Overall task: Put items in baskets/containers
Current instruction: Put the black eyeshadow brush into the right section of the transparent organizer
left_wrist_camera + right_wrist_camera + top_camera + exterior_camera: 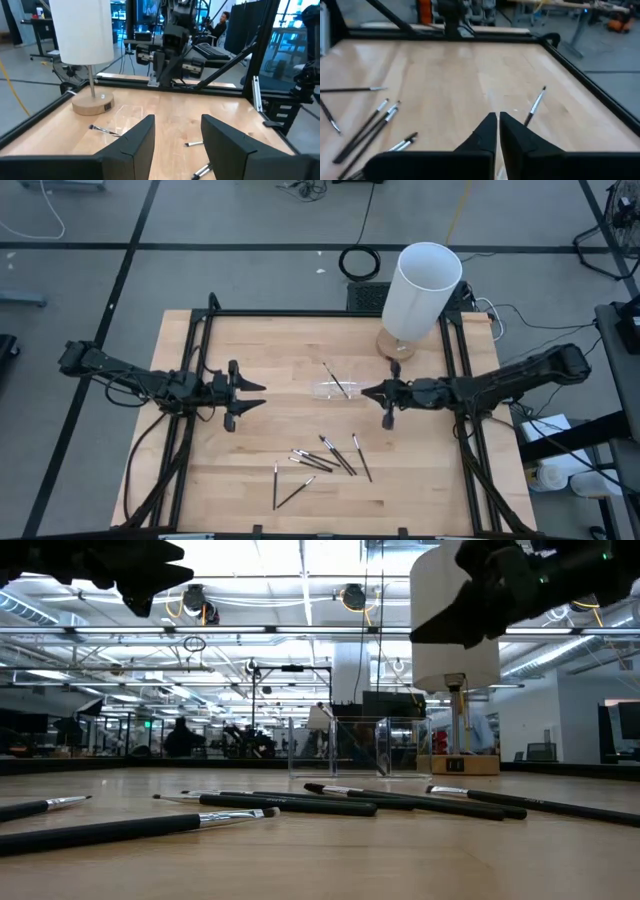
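The clear tray point(335, 390) sits mid-table, and one dark stick point(335, 380) lies slanting across it, its far end past the tray's far rim. The same stick point(535, 106) shows in the right wrist view. Several more sticks point(325, 458) lie loose on the wood nearer the front edge and fill the low view point(300, 802). My right gripper point(368, 392) hovers just right of the tray, shut, with nothing between its fingers point(497, 122). My left gripper point(255, 395) hangs open to the tray's left, pointing level at it point(177, 135).
A tall white cylinder point(422, 290) on a round wooden base point(395, 345) stands at the far right, close behind the tray. A black frame point(300, 313) borders the table. Bare wood lies between the left gripper and the tray.
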Controlling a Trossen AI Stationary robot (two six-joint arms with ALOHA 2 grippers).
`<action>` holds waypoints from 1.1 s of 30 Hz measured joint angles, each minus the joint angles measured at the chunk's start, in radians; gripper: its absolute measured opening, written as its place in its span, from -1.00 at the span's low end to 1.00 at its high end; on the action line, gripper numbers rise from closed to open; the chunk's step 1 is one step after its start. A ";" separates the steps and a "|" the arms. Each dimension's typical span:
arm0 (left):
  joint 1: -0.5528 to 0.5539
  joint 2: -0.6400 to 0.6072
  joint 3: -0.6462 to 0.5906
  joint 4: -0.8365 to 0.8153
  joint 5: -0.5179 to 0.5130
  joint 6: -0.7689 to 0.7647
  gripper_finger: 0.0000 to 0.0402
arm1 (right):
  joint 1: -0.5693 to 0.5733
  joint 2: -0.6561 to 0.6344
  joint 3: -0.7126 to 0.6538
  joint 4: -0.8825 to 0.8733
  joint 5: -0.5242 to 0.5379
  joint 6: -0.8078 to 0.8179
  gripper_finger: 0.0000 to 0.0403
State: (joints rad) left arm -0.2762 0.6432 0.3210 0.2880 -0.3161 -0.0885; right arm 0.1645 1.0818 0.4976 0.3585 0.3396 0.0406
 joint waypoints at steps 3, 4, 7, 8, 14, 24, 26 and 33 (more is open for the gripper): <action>0.001 0.000 0.000 0.008 0.000 -0.004 -0.15 | 0.001 -0.007 -0.088 0.161 -0.045 -0.023 -0.99; 0.001 0.000 0.000 0.010 0.000 -0.002 -0.15 | 0.002 -0.007 -0.125 0.224 -0.054 -0.039 -0.99; 0.001 0.000 0.000 0.010 0.000 0.026 -0.15 | -0.001 -0.006 -0.248 0.412 -0.053 -0.048 -0.99; 0.001 0.000 0.000 0.010 0.000 0.031 -0.15 | -0.004 -0.006 -0.286 0.479 -0.054 -0.044 -0.99; 0.001 0.000 0.000 0.032 -0.001 0.038 -0.15 | -0.008 -0.009 -0.426 0.729 -0.055 -0.048 -1.00; 0.001 0.000 0.000 0.046 -0.002 0.067 -0.15 | -0.019 -0.024 -0.450 0.767 -0.031 -0.087 -1.00; 0.001 0.000 0.000 0.034 -0.002 0.067 -0.15 | -0.024 -0.028 -0.450 0.774 -0.058 -0.076 -1.00; 0.001 0.000 0.000 -0.010 -0.002 0.088 -0.15 | -0.033 -0.085 -0.452 0.875 -0.078 -0.094 -1.00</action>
State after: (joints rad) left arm -0.2752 0.6434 0.3210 0.2782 -0.3180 -0.0007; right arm 0.1318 0.9971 0.0459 1.2337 0.2615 -0.0529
